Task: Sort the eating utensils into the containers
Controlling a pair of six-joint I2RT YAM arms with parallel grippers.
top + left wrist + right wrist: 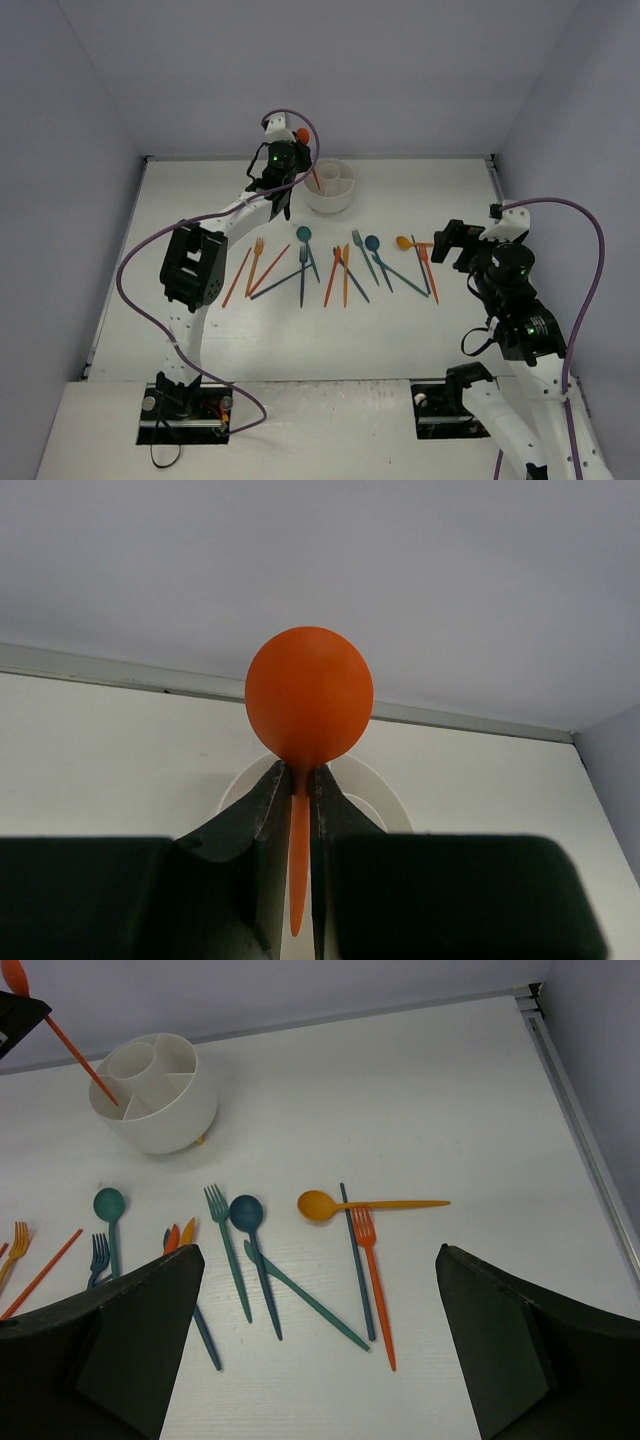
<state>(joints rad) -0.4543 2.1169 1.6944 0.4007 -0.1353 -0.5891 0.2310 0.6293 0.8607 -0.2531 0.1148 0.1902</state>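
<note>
The spoon (308, 695), clamped bowl-up in the left claw (298, 775), should be lowered straight into the cup (170, 1125) compartment beneath the claw before being released.

Shows the left gripper (296, 152) at 11 o'clock of the white cup (345, 200), clamped on a red-orange spoon (302, 133). Holds it bowl up, handle slanting toward 5 o'clock and crossing the cup's rim on its 9 o'clock side. Spreads the other utensils in a loose row at 6 o'clock of the cup, among them a teal spoon (305, 236), a dark blue spoon (372, 243) and a yellow-orange spoon (405, 242). Places the right gripper (445, 243) at the row's 3 o'clock end, just beside the yellow-orange spoon.
</note>
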